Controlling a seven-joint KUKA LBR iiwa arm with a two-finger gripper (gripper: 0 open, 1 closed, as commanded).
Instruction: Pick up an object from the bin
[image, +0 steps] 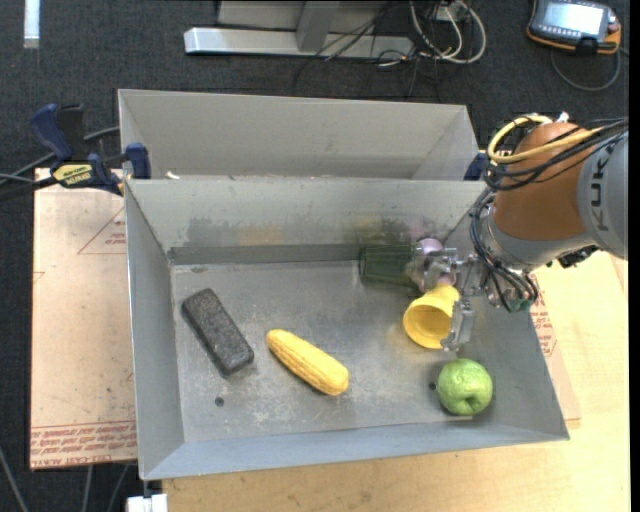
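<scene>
**A:** Where is the gripper (460, 330)?

**B:** On the right side of the grey metal bin (150, 330), down near floor level. It is touching or just beside the right edge of a yellow plastic cup (430, 318). The cup lies on its side with its wide end toward the near left.

**A:** Is the claw clenched or released?

**B:** Cannot tell. The wrist hardware and cables crowd that spot. The claw may be set around the cup's wall, but the view is too poor there to say.

**A:** Is anything lifted?

**B:** No. The cup appears to rest on the bin floor. My judgement is that the gripper is in place at the cup, the grasp is unconfirmed, and the closing, if not yet made, and the whole lift are left to do.

**A:** What is nearby?

**B:** A round green apple (465, 388) sits just nearer than the gripper, apart from the cup. A dark green boxy item (385, 267) stands against the far wall, close behind the cup. Beside it is a small pale pink thing (429, 246), kind unclear.

**A:** And the rest?

**B:** A yellow ridged corn cob (308, 362) lies mid-floor. A dark grey rectangular block (217, 331) lies at the left. Both are well apart from the gripper.
</scene>
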